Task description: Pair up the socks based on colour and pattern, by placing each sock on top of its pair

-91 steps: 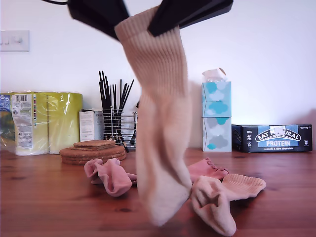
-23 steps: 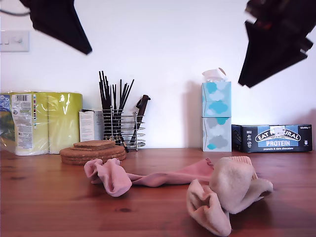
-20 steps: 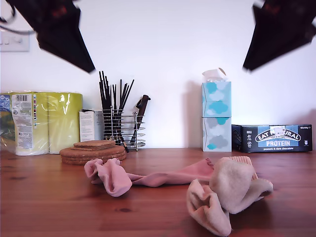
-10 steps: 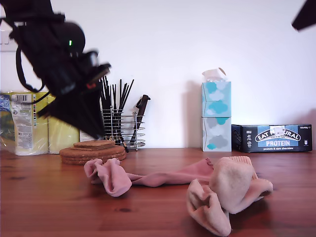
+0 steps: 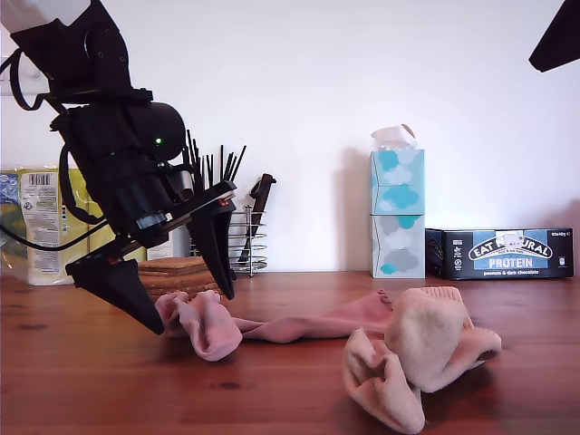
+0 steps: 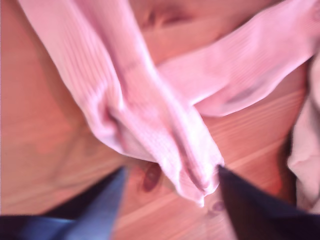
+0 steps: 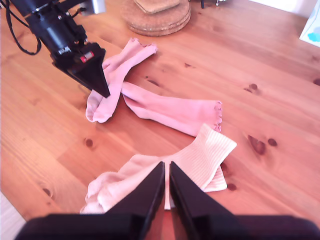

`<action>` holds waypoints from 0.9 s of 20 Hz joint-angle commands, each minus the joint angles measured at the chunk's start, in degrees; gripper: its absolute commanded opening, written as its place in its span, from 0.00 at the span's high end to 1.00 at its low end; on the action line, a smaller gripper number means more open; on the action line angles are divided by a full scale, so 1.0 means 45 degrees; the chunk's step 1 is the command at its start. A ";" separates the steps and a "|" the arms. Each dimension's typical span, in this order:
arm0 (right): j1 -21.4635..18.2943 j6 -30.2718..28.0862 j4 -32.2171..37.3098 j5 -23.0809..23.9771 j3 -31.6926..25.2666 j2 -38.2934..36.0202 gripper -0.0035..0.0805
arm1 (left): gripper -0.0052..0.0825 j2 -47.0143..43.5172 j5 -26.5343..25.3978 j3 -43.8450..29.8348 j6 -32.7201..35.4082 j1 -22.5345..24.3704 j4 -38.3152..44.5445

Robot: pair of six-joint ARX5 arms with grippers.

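Exterior view: my first gripper (image 5: 181, 304) is held low over the pink socks (image 5: 272, 324), jaws spread wide.
Cream socks (image 5: 421, 353) are piled toward the exterior view's right; my second gripper (image 7: 166, 192) is raised, jaws nearly closed, empty.

first wrist view is soft-focus throughout: pink sock (image 6: 150, 115) weave and cuff detail not resolvable. a pale fabric (image 6: 307, 145) is cut by that frame's edge. my second end effector (image 5: 557, 36) shows only as a dark tip at the exterior view's upper right corner. cream socks (image 5: 417, 353) overlap in a heap; the number of socks there is not readable. roll pack (image 5: 36, 222) partly hidden behind the arm.
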 commanded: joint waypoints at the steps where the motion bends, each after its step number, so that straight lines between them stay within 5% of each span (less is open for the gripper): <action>1: 0.0053 -0.0049 0.0189 0.0015 -0.0087 -0.0005 0.97 | 0.33 0.0452 -0.0185 -0.0010 -0.0087 0.0000 0.0024; 4: 0.0053 -0.0044 0.0282 0.0015 -0.0087 -0.0005 0.97 | 0.88 0.0466 -0.0219 -0.0010 -0.0078 0.0000 0.0214; 5: 0.0058 -0.0044 0.0267 0.0015 -0.0087 -0.0005 0.97 | 0.95 0.0466 -0.0228 -0.0010 -0.0073 0.0000 0.0330; 11: 0.0058 -0.0039 0.0189 0.0010 -0.0087 -0.0005 0.97 | 0.93 0.0466 -0.0374 -0.0010 0.0010 0.0000 0.0384; 14: 0.0058 -0.0039 0.0053 0.0010 -0.0087 -0.0005 0.97 | 0.47 0.0466 -0.0500 -0.0010 -0.0087 -0.0121 0.0350; 15: 0.0058 -0.0039 0.0049 0.0010 -0.0087 -0.0005 0.97 | 0.41 0.0466 -0.0500 -0.0010 -0.0092 -0.0185 0.0457; 18: 0.0058 -0.0029 0.0049 0.0010 -0.0087 -0.0005 0.97 | 0.50 0.0539 -0.0709 -0.0010 -0.0087 -0.0413 0.0665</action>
